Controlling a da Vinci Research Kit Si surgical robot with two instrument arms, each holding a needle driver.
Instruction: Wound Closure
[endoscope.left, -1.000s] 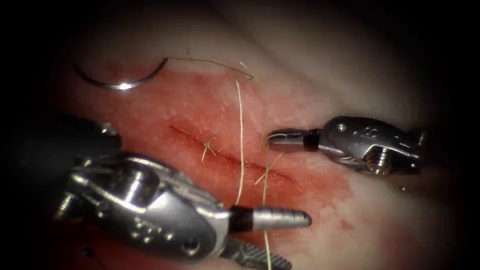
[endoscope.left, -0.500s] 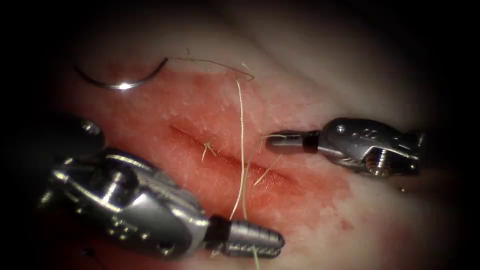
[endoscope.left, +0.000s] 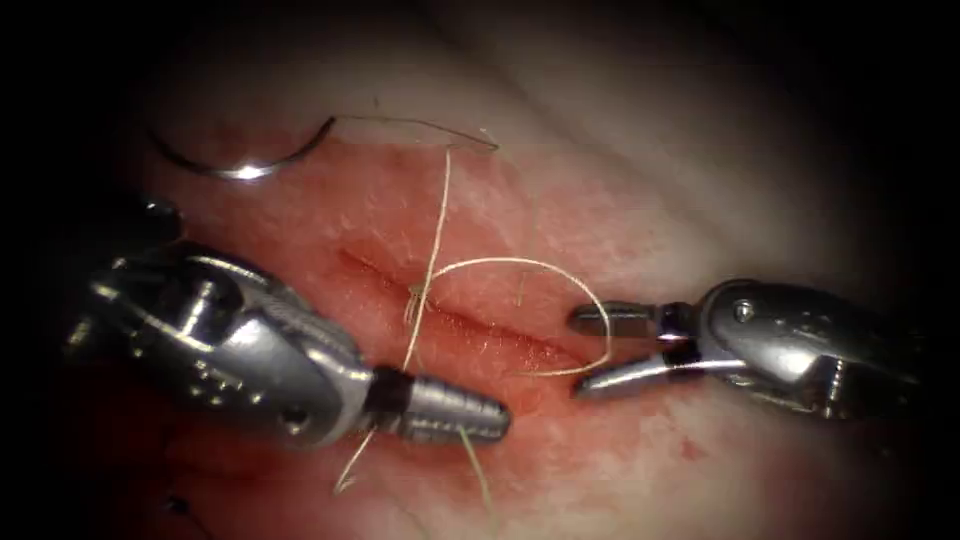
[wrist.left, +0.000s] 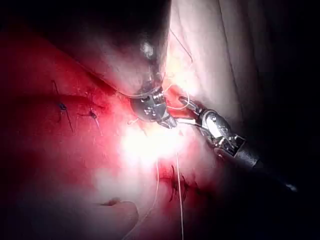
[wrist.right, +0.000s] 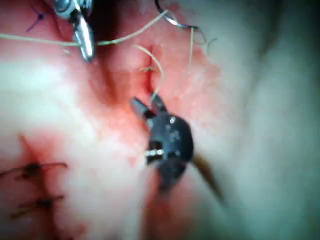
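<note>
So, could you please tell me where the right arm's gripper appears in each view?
Endoscope view: right gripper, open and empty, right of the cut.
Left wrist view: right gripper facing the left gripper.
Right wrist view: right gripper at the thread loop.
Shared landmark: left gripper, shut on the thread; needle free on the tissue.

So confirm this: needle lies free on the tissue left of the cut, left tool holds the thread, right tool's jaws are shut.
Not quite. The right tool has its jaws open, with a loop of thread passing between them, as the endoscope view shows. The rest stands: the needle lies free on the tissue left of the cut, and the left tool holds the thread.
</note>
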